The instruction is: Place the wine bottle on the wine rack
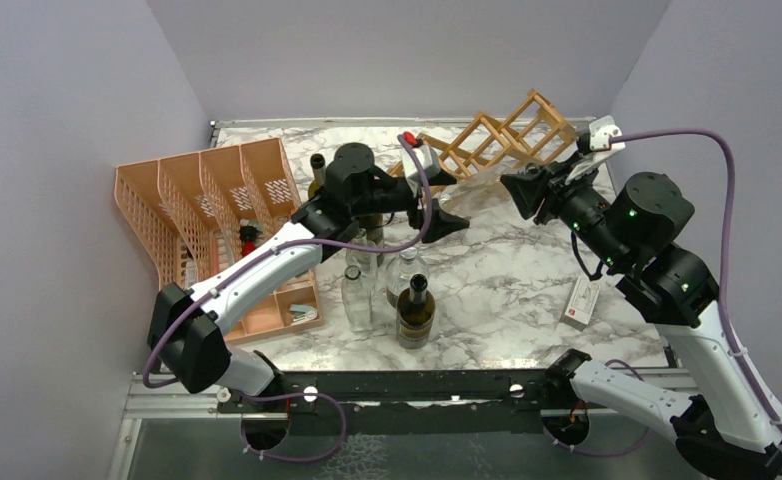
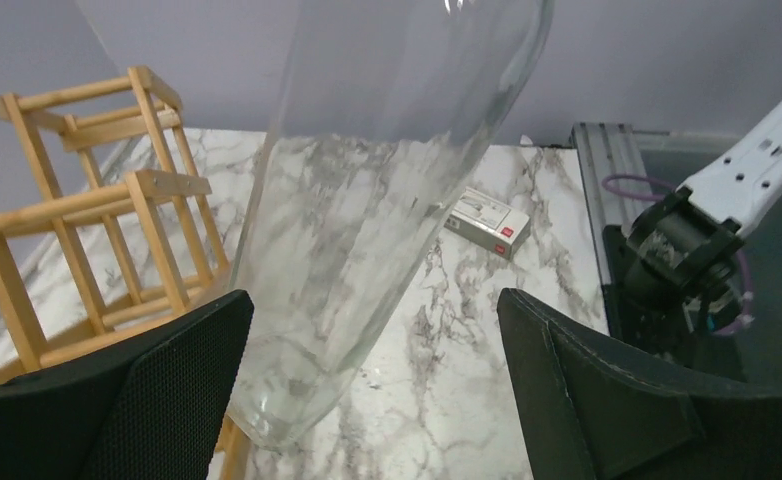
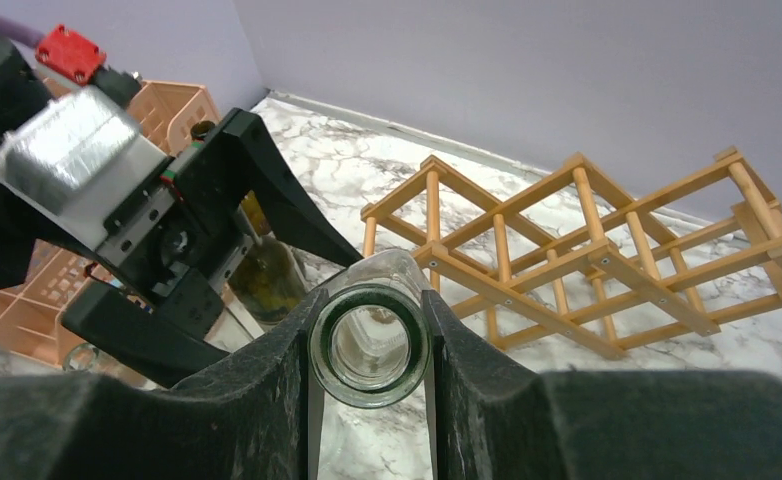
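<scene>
The wine bottle (image 3: 369,345) is clear glass, held up near the middle of the top view between my two grippers. Far left in that view stands the orange basket (image 1: 202,215). Next comes my left gripper (image 2: 372,300). Its jaws are wide open, one on each side of the bottle's fat body, and they are not squeezing it. Then comes my right gripper (image 3: 371,300), with its jaws closed tight on the bottle's neck, just under the mouth. The wine rack (image 1: 497,135) sits in the upper middle, just behind the bottle. I think the bottle is hard, smooth and slippery, and it would break if it fell. It looks empty, so it is not too heavy. The neck is a thin place to hold. The fat body looks like a safer place to grab.
</scene>
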Controlling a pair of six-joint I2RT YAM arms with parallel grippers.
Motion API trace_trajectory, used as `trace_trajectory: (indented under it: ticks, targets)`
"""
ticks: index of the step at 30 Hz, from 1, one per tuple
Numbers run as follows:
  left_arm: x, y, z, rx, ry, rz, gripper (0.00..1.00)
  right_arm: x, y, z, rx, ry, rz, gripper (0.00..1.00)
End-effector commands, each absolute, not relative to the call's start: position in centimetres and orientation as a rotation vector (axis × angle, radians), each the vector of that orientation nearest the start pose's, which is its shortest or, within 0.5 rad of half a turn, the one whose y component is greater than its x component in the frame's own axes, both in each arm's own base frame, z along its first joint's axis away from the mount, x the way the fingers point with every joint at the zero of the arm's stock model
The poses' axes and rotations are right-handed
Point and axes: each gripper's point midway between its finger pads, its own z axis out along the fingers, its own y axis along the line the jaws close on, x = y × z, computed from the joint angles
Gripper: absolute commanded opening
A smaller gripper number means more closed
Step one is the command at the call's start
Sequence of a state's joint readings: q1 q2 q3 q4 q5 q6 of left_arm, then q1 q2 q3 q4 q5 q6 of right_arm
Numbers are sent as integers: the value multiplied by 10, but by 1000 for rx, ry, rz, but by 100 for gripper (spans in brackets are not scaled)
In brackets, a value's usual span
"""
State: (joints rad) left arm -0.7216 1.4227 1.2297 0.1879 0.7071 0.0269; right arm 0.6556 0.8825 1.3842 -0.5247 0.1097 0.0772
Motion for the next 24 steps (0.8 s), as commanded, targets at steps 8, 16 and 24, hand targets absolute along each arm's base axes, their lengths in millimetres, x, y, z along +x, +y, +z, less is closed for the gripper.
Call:
trace_trajectory:
  ticks: [8,16,24]
  targets:
    - [256,-387,358,1345,942,-890,99,198,179,482,-554,1425,634,1]
    - [229,-381,339,1513,879,-944,95,181,194,478,-727,1376,681,1]
    - [206,-371,352,1516,790,-994,66,148,210,483,-908,1292,805,1]
